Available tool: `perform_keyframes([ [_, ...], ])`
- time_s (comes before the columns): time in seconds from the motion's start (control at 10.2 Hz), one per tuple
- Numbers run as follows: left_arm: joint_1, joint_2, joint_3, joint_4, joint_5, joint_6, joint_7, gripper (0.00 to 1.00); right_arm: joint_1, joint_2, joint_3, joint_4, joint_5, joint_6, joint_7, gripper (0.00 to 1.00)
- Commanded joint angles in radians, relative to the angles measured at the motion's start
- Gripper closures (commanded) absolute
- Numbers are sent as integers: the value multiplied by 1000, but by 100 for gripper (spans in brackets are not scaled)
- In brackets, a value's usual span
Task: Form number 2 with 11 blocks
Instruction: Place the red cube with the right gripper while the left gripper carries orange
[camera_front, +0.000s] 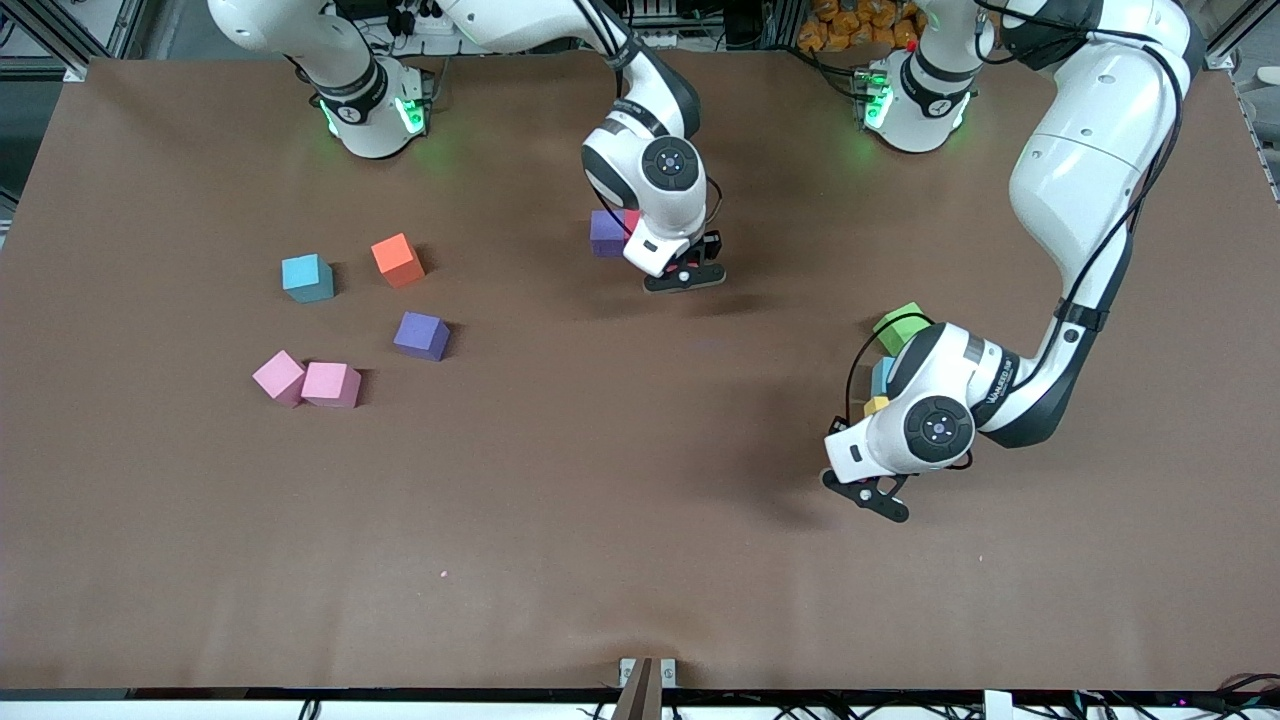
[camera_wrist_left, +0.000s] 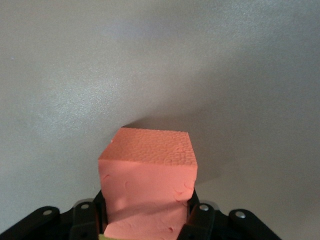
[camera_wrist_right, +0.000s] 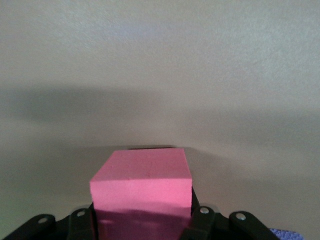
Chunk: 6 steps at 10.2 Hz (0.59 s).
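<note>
Front view: brown matte table (camera_front: 620, 560), bare toward the camera edge; metal framing and cabling along the robots' end.

Left gripper (camera_front: 868, 495), low over the table toward the left arm's end, is clamped on a salmon-red block (camera_wrist_left: 147, 185), square to the fingers (camera_wrist_left: 200, 217); in the left wrist view the foam dents slightly at the grip. Just by that wrist, partly hidden: a yellow block (camera_front: 876, 405), a light blue block (camera_front: 882, 375) and a green cube (camera_front: 900, 327).

Toward the right arm's end, nearest first: two pink blocks (camera_front: 305, 381) touching, one turned askew; a purple block (camera_front: 421, 335); a teal-blue block (camera_front: 307, 277); an orange block (camera_front: 398, 259), all loose and variously rotated.

Right gripper (camera_front: 686, 275), mid-table, grips a pink block (camera_wrist_right: 142, 192). Beside its wrist sit a second purple block (camera_front: 606, 232) and a sliver of red (camera_front: 631, 218).

No digit shape is visible; the cubes have no long axis.
</note>
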Motion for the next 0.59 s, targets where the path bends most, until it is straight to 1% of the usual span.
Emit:
perform_keyframes([
  [0.0, -2, -17, 0, 3, -20, -2, -29, 84, 24, 30, -10, 31, 9, -9, 43, 57],
  [0.1, -4, -26, -6, 0, -15, -3, -101, 88, 25, 33, -10, 31, 10, -9, 45, 57],
  [0.29, -39, -41, -9, -4, -13, -25, -233, 87, 25, 33, -10, 30, 12, -10, 88, 57],
  [0.49, -57, -63, -14, -6, -13, -92, -345, 87, 32, 36, -10, 30, 13, -10, 123, 57],
])
